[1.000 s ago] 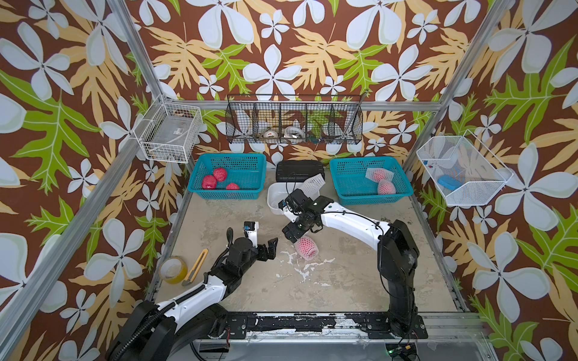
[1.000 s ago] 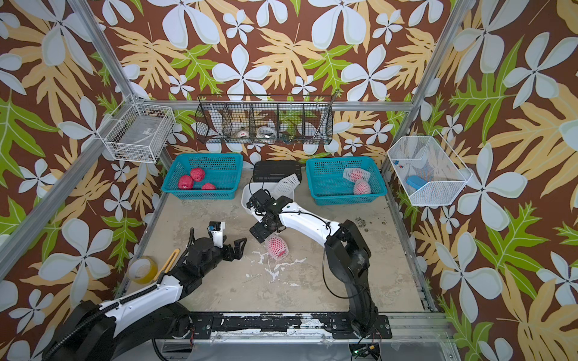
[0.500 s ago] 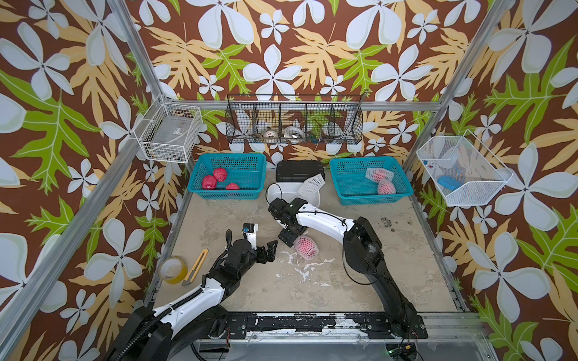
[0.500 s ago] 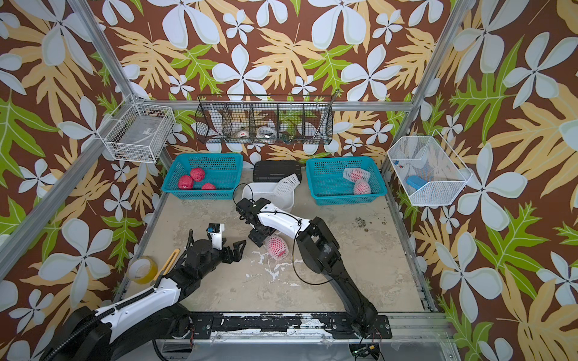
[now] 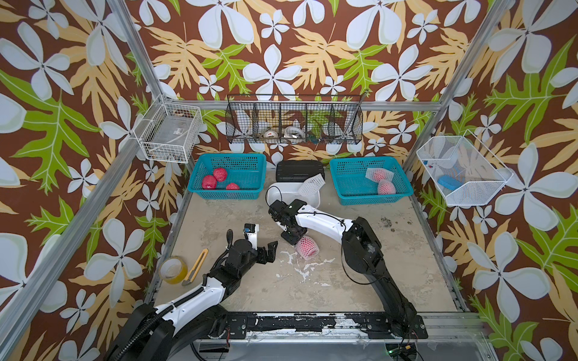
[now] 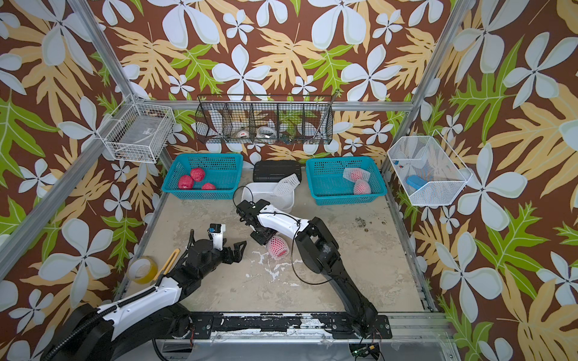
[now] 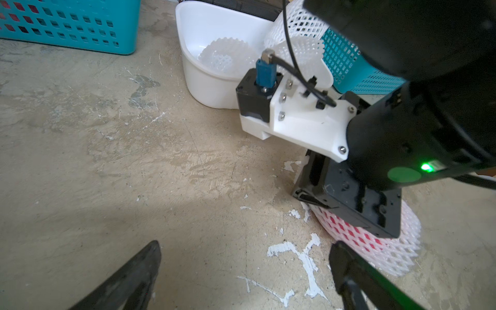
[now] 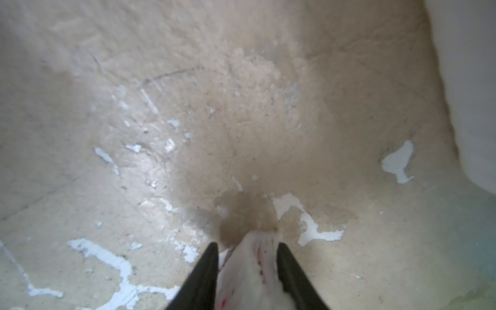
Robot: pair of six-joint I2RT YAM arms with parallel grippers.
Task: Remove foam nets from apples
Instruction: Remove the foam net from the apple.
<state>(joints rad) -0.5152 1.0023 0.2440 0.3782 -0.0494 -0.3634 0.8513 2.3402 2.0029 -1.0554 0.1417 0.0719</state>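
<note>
An apple in a white foam net [image 5: 308, 247] [image 6: 277, 247] lies mid-table. My right gripper [image 5: 295, 239] [image 8: 247, 244] reaches down onto its far-left end. In the right wrist view its fingers are closing on a bunched fold of the foam net [image 8: 255, 268]. My left gripper [image 5: 270, 250] [image 7: 245, 245] hovers open just left of that apple [image 7: 375, 247], holding nothing. Three bare red apples [image 5: 219, 179] sit in the left teal basket [image 5: 247, 175]. Two netted apples [image 5: 380, 181] lie in the right teal basket [image 5: 350, 187]. Empty foam nets [image 5: 311, 184] rest in a white tub [image 5: 281, 192].
A tape roll [image 5: 173, 270] and a yellow cutter [image 5: 195, 262] lie at the table's left edge. A black case [image 5: 298, 170] stands behind the tub. Wire baskets hang on the back and side walls. White paint scuffs mark the tabletop around the apple.
My right gripper has been closing from wide open onto the foam net while the right arm's elbow swung and lowered. The left arm has hardly moved.
</note>
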